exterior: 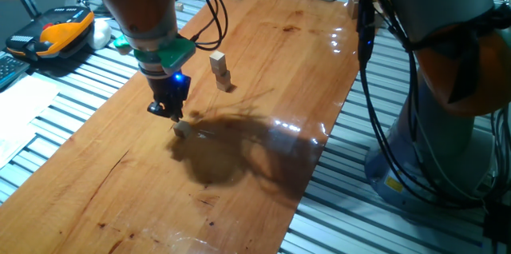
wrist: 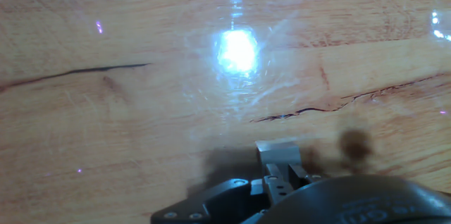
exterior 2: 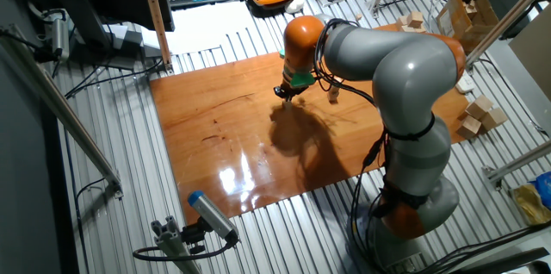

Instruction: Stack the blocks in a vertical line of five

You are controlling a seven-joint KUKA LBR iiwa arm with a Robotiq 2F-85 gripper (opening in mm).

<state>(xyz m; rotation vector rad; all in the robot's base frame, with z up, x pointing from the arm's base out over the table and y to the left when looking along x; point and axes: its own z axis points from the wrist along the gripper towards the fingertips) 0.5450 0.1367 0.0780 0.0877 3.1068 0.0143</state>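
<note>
Glossy brown wood fills the worktop (exterior: 263, 62), and your loose block (exterior: 181, 128) lies on it directly under the jaws (exterior: 168, 111), just toward five o'clock of the fingertips in the one fixed view. That is the relation your next move turns on: the cube sits at the tips, barely offset, so I judge the descent needs almost no sideways correction. It is a cube, so no long axis matters; only squareness to the fingers does, and that I cannot judge.

The hand view shows one pale square face (wrist: 277, 152) just ahead of the finger hardware, at twelve o'clock from it. Whether the jaws are parted or shut, and whether the cube is between them, I cannot tell; the tips are too dark and small.

Farther out, at two o'clock from the jaws, the started stack (exterior: 220, 71) stands upright, apparently two or three cubes, slightly twisted.
</note>
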